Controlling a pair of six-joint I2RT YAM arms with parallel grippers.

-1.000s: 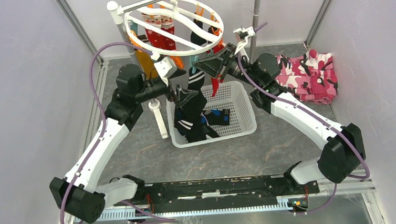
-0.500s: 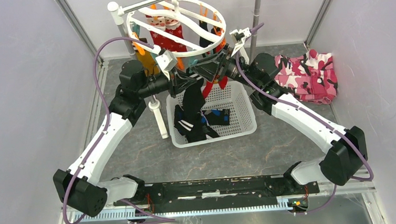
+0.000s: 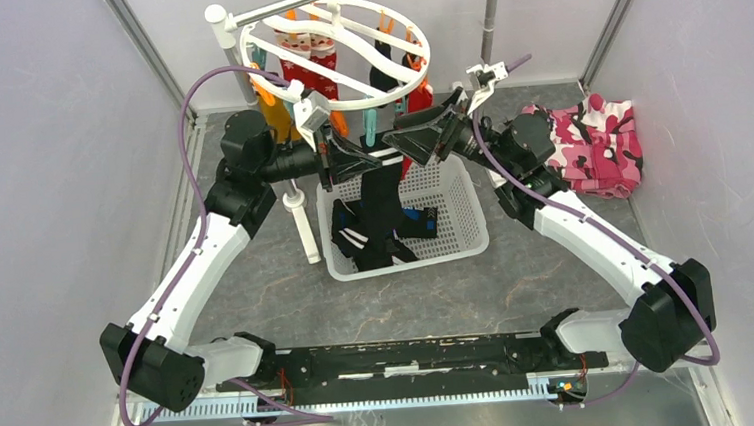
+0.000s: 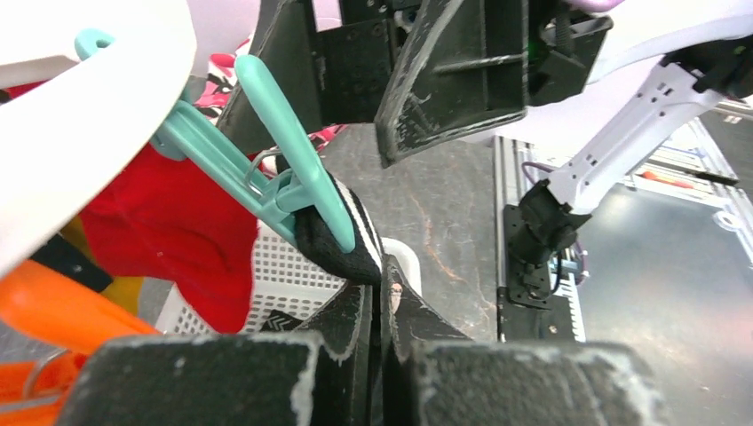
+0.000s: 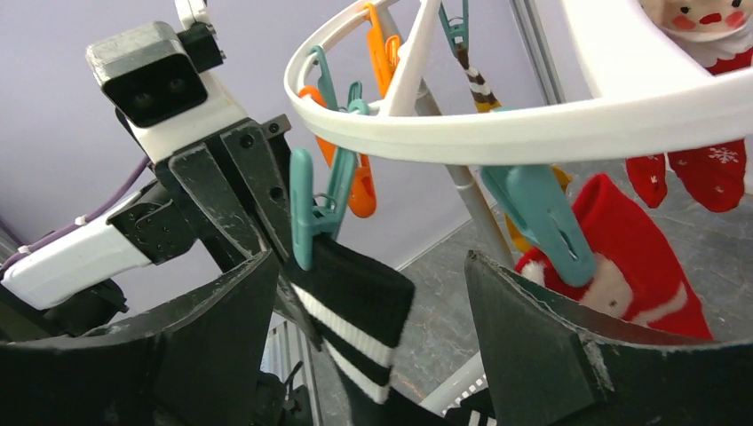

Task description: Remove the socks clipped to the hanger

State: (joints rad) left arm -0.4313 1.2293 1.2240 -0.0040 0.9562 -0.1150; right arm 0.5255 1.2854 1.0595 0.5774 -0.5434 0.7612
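Observation:
The white ring hanger (image 3: 342, 50) hangs at the back with socks on orange and teal clips. A black sock with white stripes (image 3: 376, 188) dangles from a teal clip (image 4: 284, 169) over the basket. My left gripper (image 4: 382, 288) is shut on this sock's cuff (image 4: 342, 240) just below the clip. My right gripper (image 5: 368, 266) is open, its fingers (image 5: 542, 328) either side of the same sock (image 5: 355, 311) without touching it. Red socks (image 3: 307, 62) and a mustard sock (image 3: 276, 115) stay clipped on the ring. Another red sock (image 5: 622, 248) hangs from a teal clip beside my right finger.
A white perforated basket (image 3: 473, 206) under the hanger holds black socks (image 3: 365, 239). A pink camouflage cloth (image 3: 589, 143) lies at the right. The hanger's white stand pole (image 3: 232, 53) rises at the left, a metal pole (image 3: 488, 25) behind the right arm.
My left gripper rose to the hanger and shut on the black sock's cuff. My right gripper opened and shifted right.

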